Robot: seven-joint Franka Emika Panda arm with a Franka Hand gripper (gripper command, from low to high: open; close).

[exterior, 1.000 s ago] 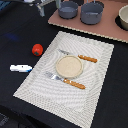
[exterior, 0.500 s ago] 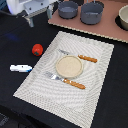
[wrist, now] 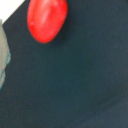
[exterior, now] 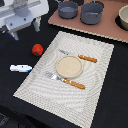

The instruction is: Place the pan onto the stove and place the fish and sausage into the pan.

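The red sausage point(exterior: 37, 49) lies on the black table, to the exterior view's left of the placemat; it also shows in the wrist view point(wrist: 46, 19). The white and blue fish point(exterior: 21, 68) lies nearer the front, to the left. The small blue-grey pan point(exterior: 67, 9) stands on the pinkish-brown stove point(exterior: 102, 30) at the back, beside a larger grey pot point(exterior: 92, 13). My white gripper point(exterior: 26, 30) hangs at the upper left, above and behind the sausage, its fingers apart and empty. One finger shows at the left edge of the wrist view.
A pale woven placemat point(exterior: 95, 75) holds a beige plate point(exterior: 69, 66) and two pieces of orange-handled cutlery point(exterior: 88, 59). A bowl point(exterior: 123, 19) sits at the stove's right edge. In the wrist view, a pale edge point(wrist: 3, 55) shows at the side.
My gripper has moved left and toward the front in the exterior view, closer to the sausage. Nothing on the table has moved.
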